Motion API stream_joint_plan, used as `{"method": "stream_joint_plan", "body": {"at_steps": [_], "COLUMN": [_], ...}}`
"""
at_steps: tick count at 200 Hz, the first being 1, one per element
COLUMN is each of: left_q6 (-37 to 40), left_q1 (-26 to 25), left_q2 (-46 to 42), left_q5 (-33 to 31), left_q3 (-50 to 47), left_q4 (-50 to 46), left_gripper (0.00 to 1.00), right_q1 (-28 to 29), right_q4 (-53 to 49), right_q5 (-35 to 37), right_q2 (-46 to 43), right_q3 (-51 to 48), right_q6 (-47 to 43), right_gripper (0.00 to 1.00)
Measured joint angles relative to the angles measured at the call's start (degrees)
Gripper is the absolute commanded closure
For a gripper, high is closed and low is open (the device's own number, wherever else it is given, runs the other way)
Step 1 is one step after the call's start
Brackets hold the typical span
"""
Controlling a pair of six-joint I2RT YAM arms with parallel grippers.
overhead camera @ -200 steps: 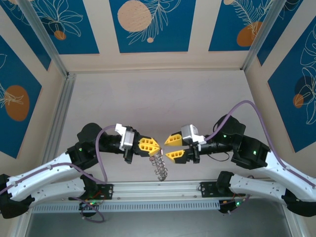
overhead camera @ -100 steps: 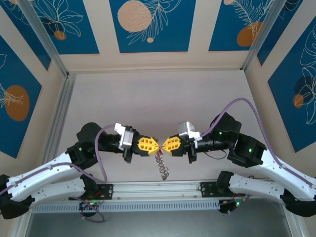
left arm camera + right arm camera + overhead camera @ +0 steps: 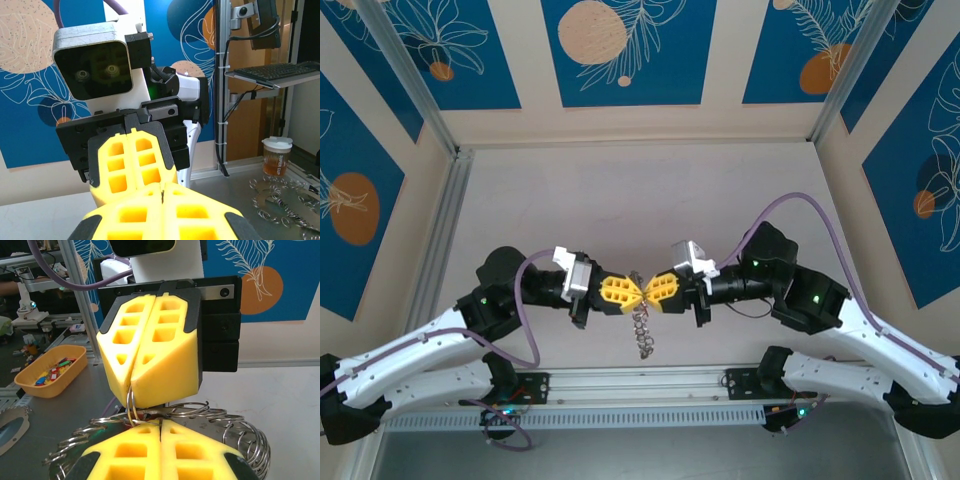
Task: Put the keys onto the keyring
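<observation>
Over the pale table (image 3: 720, 190), left gripper (image 3: 634, 292) and right gripper (image 3: 649, 291) sat tip-to-tip, both clamped, apparently sharing the keyring (image 3: 130, 404) to steady it; a chain of linked metal rings (image 3: 642, 332) dangled beneath the keyring.

Both arms reach in from the near corners, elbows bent and pushed outward, forearms about level and aimed at each other. Left tool (image 3: 635, 292) and right tool (image 3: 650, 291) meet nose to nose at centre, tips touching or all but. In the left wrist view, its own yellow fingers (image 3: 135, 215) are pressed flat, seam tight. In the right wrist view, its own fingers (image 3: 192, 452) are likewise closed.
</observation>
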Motion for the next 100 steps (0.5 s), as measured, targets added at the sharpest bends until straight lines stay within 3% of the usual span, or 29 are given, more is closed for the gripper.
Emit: {"method": "stream_joint_plan", "body": {"at_steps": [100], "left_q6": [-0.17], "left_q1": [0.31], "left_q2": [-0.02], "left_q5": [1.90], "left_q3": [-0.04], "left_q4": [2.36], "left_gripper": [1.00], "right_q1": [-0.37], "right_q4": [-0.92], "right_q5": [2.36], "right_q2": [3.65], "right_q3": [0.02], "right_q6": [0.02], "right_gripper": [1.00]}}
